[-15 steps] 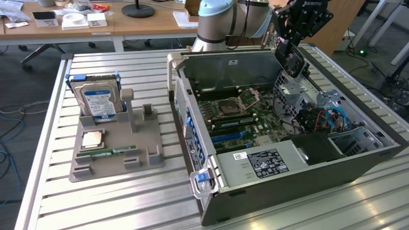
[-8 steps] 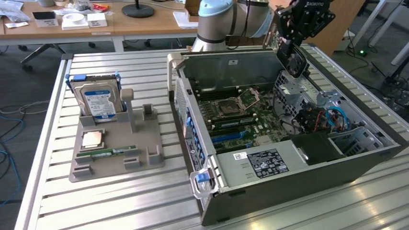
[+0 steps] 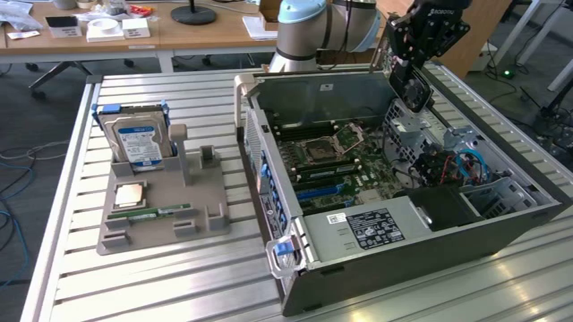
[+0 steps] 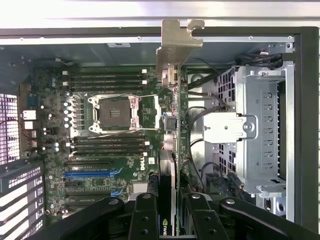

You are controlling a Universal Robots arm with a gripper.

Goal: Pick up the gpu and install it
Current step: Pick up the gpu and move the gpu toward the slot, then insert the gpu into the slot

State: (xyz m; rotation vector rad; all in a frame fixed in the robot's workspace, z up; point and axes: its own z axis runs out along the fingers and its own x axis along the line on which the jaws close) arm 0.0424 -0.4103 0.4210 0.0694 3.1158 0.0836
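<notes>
Exterior view: gripper [image 3: 414,72] grips the gpu [image 3: 417,92] at the case's [image 3: 403,258] one o'clock. Carrying step, I think; it needs lining up over a slot [image 4: 92,174].

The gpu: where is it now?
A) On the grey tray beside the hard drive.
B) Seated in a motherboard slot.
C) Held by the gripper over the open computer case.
C: the gpu hangs clamped in the gripper above the computer case.
</notes>
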